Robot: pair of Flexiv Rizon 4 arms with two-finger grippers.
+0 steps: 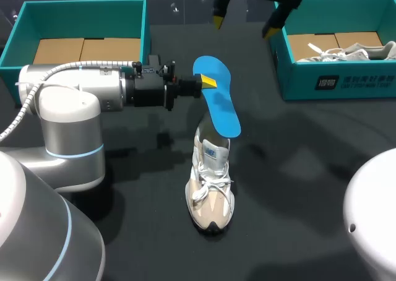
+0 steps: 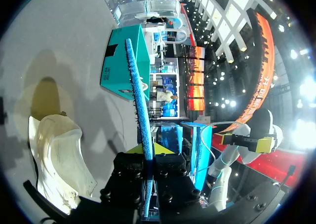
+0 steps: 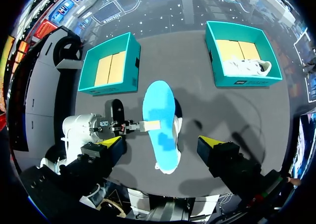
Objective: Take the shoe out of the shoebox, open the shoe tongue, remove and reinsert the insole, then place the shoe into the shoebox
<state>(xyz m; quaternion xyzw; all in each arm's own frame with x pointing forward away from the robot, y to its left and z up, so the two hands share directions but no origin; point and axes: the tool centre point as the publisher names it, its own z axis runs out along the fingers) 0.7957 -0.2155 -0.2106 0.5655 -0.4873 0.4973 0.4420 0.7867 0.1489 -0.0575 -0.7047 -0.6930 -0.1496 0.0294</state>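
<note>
My left gripper (image 1: pixel 207 83) is shut on the side edge of a blue insole (image 1: pixel 218 101), holding it in the air over the shoe. The beige and white shoe (image 1: pixel 210 185) stands upright on the black table, its collar just under the insole's lower end. In the left wrist view the insole (image 2: pixel 139 110) shows edge-on, clamped between the yellow tips of that gripper (image 2: pixel 147 152), with the shoe (image 2: pixel 57 160) beside them. My right gripper (image 1: pixel 245 22) hangs open high over the table's back, holding nothing. From the right wrist view, the insole (image 3: pixel 160 118) covers most of the shoe (image 3: pixel 169 168).
A teal shoebox (image 1: pixel 334 83) at the back right holds a white shoe (image 1: pixel 352 51). A second teal box (image 1: pixel 80 4) at the back left shows only its cardboard floor. Both boxes (image 3: pixel 247 81) (image 3: pixel 108 88) also appear in the right wrist view.
</note>
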